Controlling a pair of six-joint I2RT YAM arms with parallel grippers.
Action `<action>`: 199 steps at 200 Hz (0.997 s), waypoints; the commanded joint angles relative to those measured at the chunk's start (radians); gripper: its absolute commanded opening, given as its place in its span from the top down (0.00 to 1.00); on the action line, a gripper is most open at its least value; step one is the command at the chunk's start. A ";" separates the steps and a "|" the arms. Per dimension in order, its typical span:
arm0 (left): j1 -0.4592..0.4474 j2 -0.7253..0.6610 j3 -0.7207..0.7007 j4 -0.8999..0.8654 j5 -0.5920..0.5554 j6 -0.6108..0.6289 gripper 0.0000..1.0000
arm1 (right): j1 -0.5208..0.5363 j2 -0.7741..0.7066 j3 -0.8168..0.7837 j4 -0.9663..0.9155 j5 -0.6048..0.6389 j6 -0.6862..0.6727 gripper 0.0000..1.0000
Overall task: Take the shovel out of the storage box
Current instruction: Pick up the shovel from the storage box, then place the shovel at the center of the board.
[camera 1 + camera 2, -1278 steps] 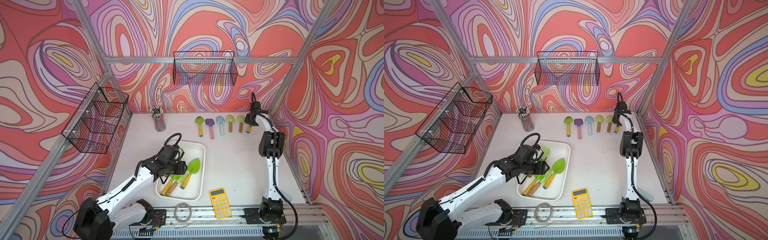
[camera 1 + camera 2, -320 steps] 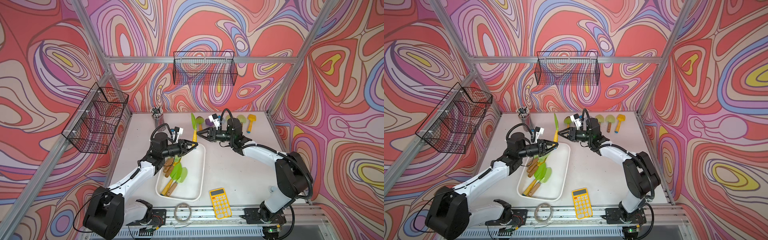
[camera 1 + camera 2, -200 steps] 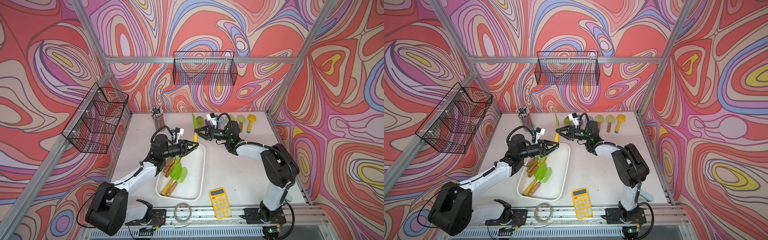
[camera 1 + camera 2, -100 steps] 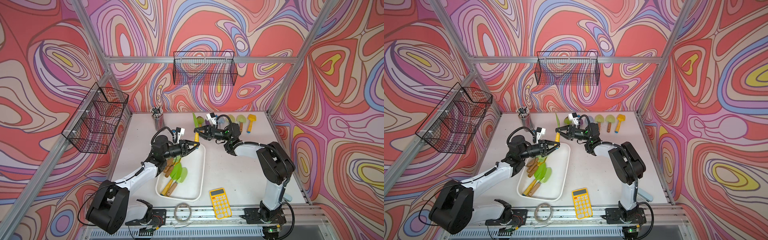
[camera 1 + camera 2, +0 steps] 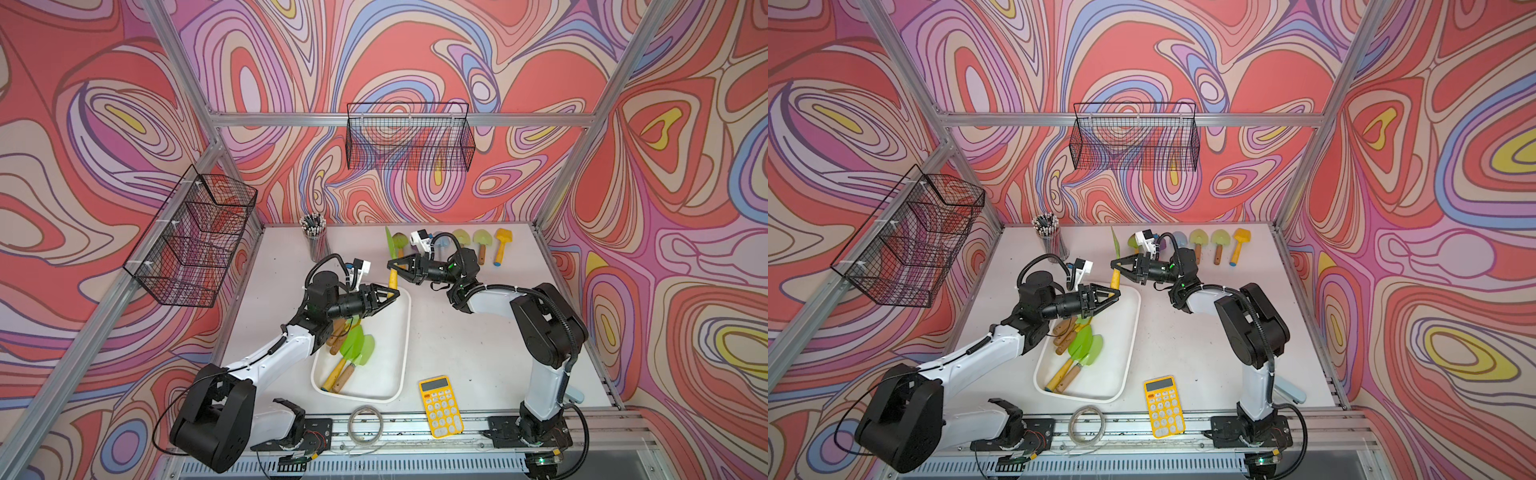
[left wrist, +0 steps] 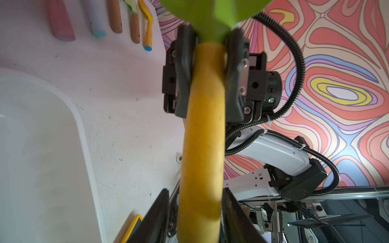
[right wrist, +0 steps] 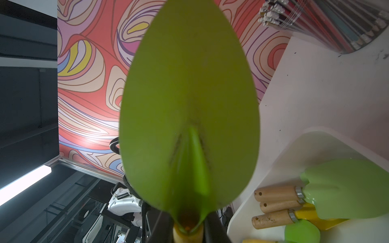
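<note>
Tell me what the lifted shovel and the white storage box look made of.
The lifted shovel: matte green blade, smooth and uniformly coloured, likely plastic or painted metal; yellow handle, painted wood or plastic, unclear. The storage box: smooth white plastic, by its rolled rim and rounded corners.

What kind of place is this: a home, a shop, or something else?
Most likely a robot lab test cell: a left arm and right arm stand on a rail, inside an aluminium frame with printed swirl walls.
</note>
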 commanded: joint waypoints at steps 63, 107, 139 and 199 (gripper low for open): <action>0.048 -0.149 0.240 -1.038 -0.373 0.559 0.35 | -0.008 -0.232 0.108 -0.960 0.188 -0.611 0.87; -0.001 -0.191 0.228 -1.224 -0.625 0.614 0.49 | -0.007 -0.262 0.191 -1.366 0.443 -0.800 0.87; -0.118 -0.173 0.222 -1.278 -0.757 0.590 0.52 | -0.007 -0.268 0.193 -1.522 0.620 -0.822 0.85; -0.310 -0.099 0.189 -1.326 -0.869 0.453 0.50 | 0.016 -0.271 0.178 -1.663 0.792 -0.830 0.85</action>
